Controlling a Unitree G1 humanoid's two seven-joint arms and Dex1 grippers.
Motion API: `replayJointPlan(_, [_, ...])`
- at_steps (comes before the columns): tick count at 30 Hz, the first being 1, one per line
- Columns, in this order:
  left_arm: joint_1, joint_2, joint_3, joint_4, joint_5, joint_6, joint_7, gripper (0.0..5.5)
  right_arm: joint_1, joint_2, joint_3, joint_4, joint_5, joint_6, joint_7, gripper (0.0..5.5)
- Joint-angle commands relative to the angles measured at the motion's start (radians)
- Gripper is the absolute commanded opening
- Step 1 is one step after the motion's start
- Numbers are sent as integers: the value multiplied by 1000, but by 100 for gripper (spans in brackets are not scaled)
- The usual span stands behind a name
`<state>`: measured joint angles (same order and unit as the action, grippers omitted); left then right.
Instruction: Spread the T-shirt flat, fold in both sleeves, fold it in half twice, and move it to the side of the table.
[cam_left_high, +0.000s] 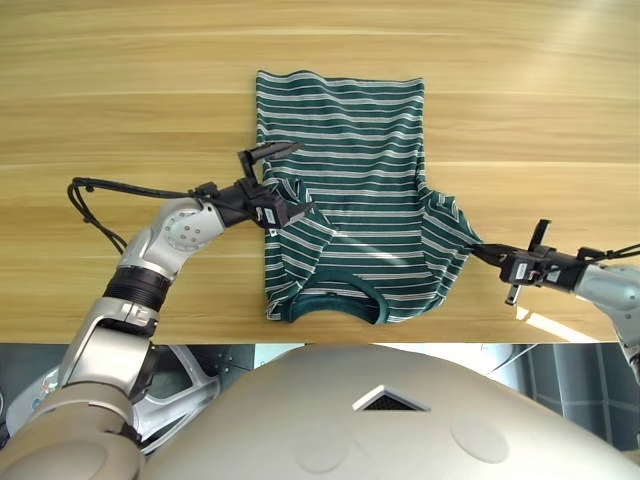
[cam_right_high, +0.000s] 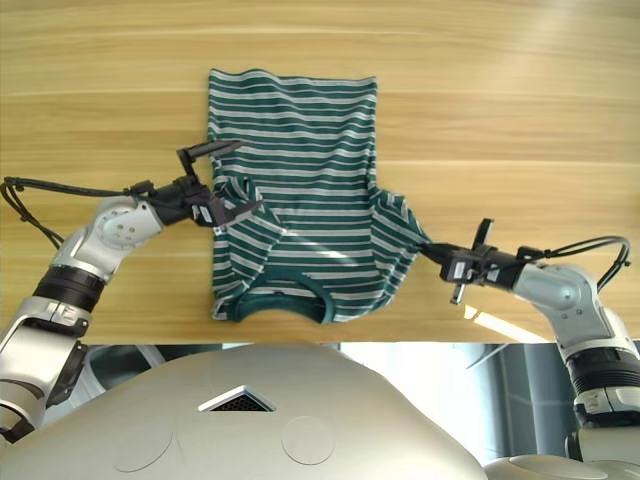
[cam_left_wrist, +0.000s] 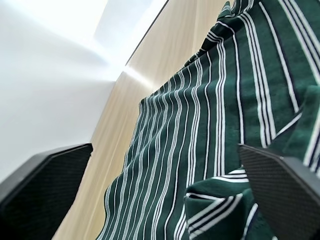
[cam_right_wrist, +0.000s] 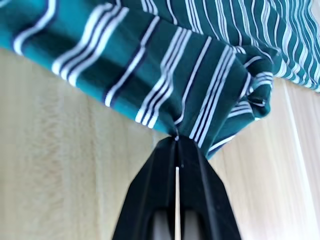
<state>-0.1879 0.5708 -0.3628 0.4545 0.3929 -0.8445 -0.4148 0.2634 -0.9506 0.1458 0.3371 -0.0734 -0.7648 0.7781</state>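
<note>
Green T-shirt (cam_left_high: 345, 170) in right end effector (cam_left_high: 477, 248).

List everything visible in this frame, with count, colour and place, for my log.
T-shirt: one, dark green with white stripes, lying mid-table, collar toward the robot, hem on the far side; the sleeve on the robot's left is folded onto the body, and the right sleeve is drawn out sideways.
table: one, light wood grain, under the shirt.
left gripper: one, black, open, over the folded-in left sleeve at the shirt's left edge.
right gripper: one, black, shut on the tip of the right sleeve, off the shirt's right side near the table's near edge.
</note>
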Motion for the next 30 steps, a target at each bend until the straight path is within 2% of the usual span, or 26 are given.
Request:
replayJointPlan(1, [-22, 3, 4, 13, 18, -2, 12, 540, 39, -24, -20, -96, 44, -10, 22, 2])
replayJointPlan(8, [-34, -10, -2, 26, 29, -2, 21, 540, 75, -65, -81, -235, 106, -11, 45, 2])
replayJointPlan(16, [-35, -25, -7, 31, 40, -1, 26, 540, 26, -59, -93, -260, 111, 0, 59, 2])
replayJointPlan(30, [-43, -43, -9, 38, 50, 5, 26, 540, -158, 13, 51, -357, 70, 54, 143, 2])
